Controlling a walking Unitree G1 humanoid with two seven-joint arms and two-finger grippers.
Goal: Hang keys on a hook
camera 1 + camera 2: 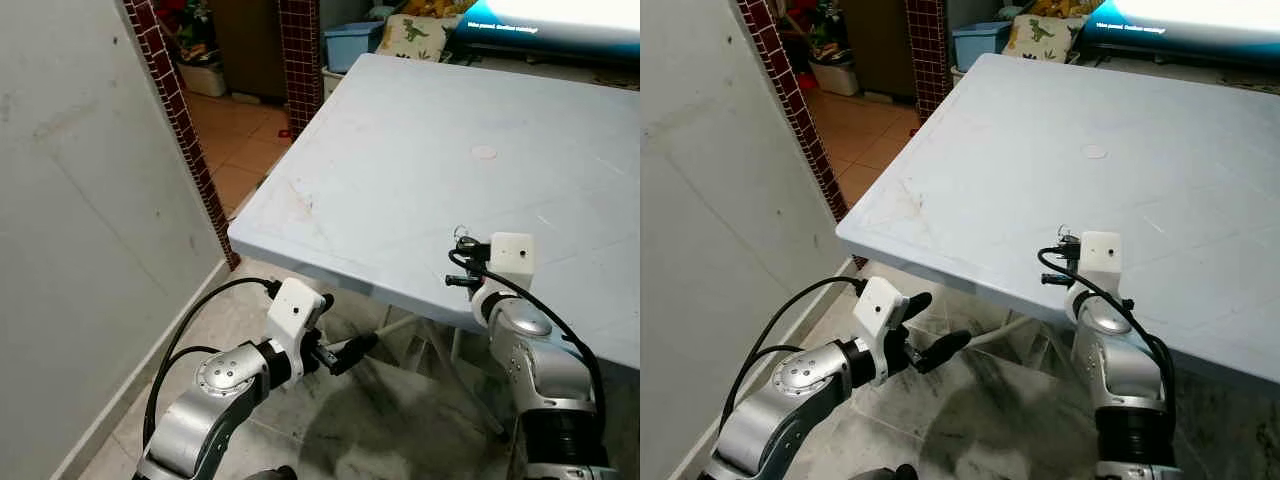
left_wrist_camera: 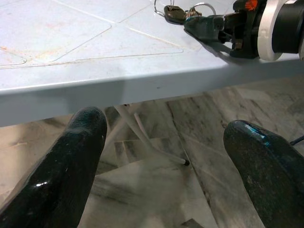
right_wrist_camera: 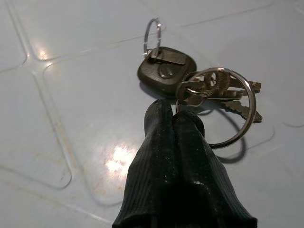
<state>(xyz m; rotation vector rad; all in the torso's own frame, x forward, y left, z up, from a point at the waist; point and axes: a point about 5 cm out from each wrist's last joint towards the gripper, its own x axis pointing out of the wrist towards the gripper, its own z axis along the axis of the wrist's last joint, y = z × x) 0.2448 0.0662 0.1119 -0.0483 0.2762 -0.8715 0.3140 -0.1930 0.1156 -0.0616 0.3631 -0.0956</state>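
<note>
A bunch of keys (image 3: pixel 213 90) with a dark fob (image 3: pixel 164 71) and a large steel ring lies on the pale blue table (image 1: pixel 420 130), near its front edge. My right gripper (image 3: pixel 173 118) rests over that edge, shut, with its fingertips pinching the large ring. The keys (image 1: pixel 462 240) sit just beyond the right wrist. In the left wrist view, the keys (image 2: pixel 183 12) and the right gripper (image 2: pixel 209 26) are on the tabletop above. My left gripper (image 1: pixel 345 325) hangs open in front of the table's front edge, holding nothing.
A grey wall (image 1: pixel 80 200) stands close on the left, ending in a dark red tiled pillar (image 1: pixel 175 110). White table legs (image 2: pixel 142 137) cross the marbled floor beneath. Behind the table are a blue bin (image 1: pixel 350 45) and a dinosaur-print cushion (image 1: pixel 415 35).
</note>
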